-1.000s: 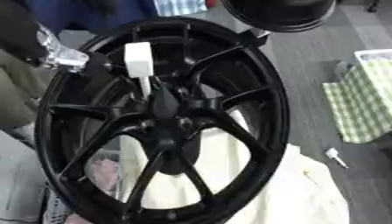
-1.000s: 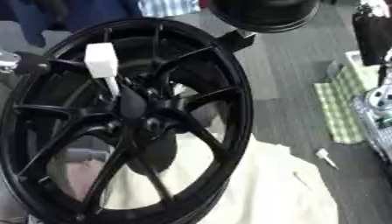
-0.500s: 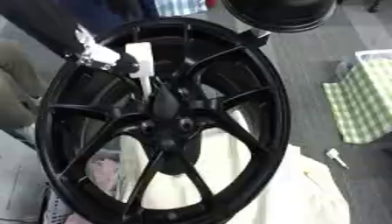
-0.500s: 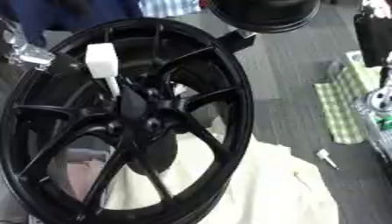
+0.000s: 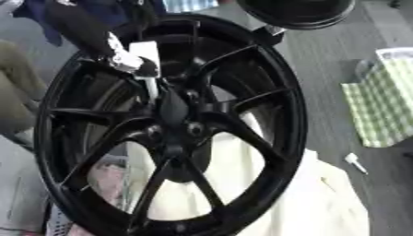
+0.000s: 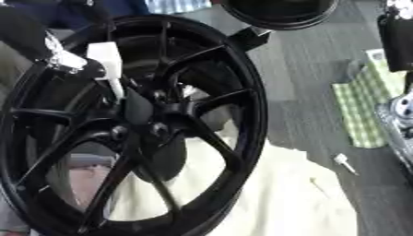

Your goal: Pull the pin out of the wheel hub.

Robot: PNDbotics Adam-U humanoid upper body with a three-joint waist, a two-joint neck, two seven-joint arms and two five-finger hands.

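Observation:
A large black wheel stands tilted on its edge, spokes facing me. A white pin with a blocky head sticks out of the hub toward the upper left. My left hand, black with silver joints, comes in from the upper left and touches the left and lower side of the pin's head. Whether it grips the head is hidden. A black and silver part of my right hand shows only at the right edge of the right eye view.
A cream cloth lies under the wheel at the lower right. A green checked cloth lies at the right, with a small white piece on the grey floor beside it. A round black object sits behind the rim's top.
My left hand has moved right from the wheel's left rim to the pin's white head. The pin and wheel have stayed in place.

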